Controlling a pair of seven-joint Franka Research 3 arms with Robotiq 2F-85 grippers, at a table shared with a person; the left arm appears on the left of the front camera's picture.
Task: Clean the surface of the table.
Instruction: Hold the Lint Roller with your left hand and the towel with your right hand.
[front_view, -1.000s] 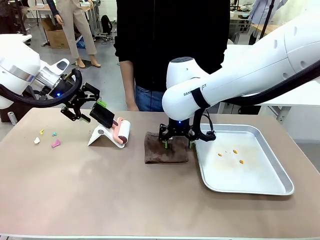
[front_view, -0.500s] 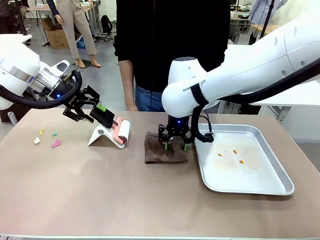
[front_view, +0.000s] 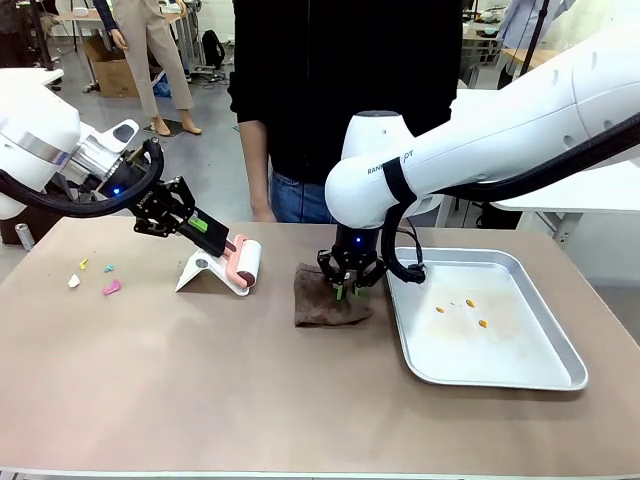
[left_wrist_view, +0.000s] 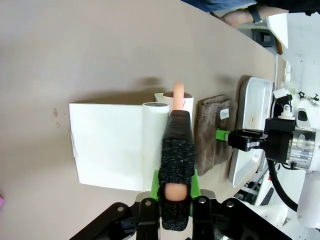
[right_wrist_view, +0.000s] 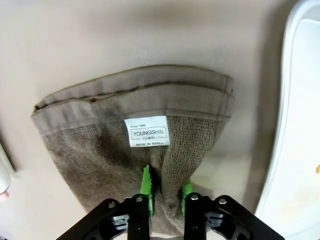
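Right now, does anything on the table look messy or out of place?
Yes. Small coloured scraps lie loose at the left end of the table, and orange crumbs dot the tray. The towel is rumpled where the right gripper pinches it.

Both arms low over the far half of the table (front_view: 150, 380), jaws closed.
Left arm (front_view: 40, 140) reaches in from the left edge, wrist tilted downward, left gripper (front_view: 200, 226) clamped on the lint roller handle (left_wrist_view: 176, 150). Right arm (front_view: 500, 130) bends down mid-table, wrist vertical, right gripper (front_view: 347, 290) pinching the brown towel (front_view: 325, 308).
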